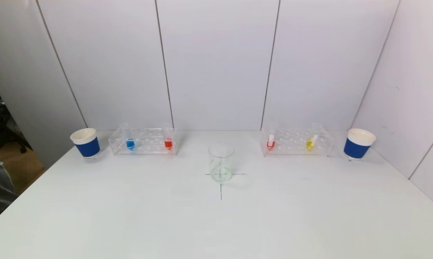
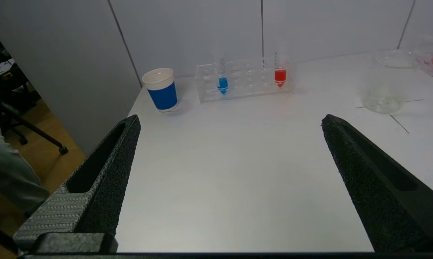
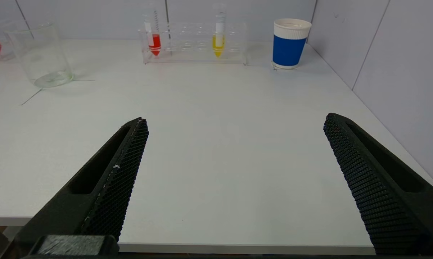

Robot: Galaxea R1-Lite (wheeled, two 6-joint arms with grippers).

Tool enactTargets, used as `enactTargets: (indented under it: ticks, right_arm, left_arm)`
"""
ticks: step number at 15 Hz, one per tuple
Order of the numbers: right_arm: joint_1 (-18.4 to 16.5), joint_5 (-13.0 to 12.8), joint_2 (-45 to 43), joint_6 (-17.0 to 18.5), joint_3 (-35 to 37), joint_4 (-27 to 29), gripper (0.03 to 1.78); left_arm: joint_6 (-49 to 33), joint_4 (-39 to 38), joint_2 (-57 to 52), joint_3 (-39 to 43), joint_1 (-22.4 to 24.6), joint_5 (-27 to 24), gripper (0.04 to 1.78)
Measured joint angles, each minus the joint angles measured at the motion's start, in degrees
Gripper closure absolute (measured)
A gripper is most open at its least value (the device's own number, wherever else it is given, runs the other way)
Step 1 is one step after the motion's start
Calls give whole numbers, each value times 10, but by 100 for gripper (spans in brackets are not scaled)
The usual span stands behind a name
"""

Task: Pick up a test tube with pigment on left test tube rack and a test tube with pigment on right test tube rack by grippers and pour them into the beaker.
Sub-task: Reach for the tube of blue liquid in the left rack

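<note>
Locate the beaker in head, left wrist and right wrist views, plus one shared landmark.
Head view: beaker at table centre, between the two racks.
Left wrist view: beaker at the far right, beyond the red tube.
Right wrist view: beaker at the upper left.
Shared landmark: the cross mark drawn on the table under the beaker shows in all three.
</note>
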Motion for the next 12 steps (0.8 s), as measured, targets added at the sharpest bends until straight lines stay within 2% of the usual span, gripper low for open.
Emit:
enactTargets:
  ticks: [4,12]
  right_arm:
    - [0,0,0,0,0,0,4]
    - [0,0,0,0,0,0,4]
  left_arm:
    - [-20,-165,166,-4,0,4,6]
    - [-70,-418,470,3,6,8,6]
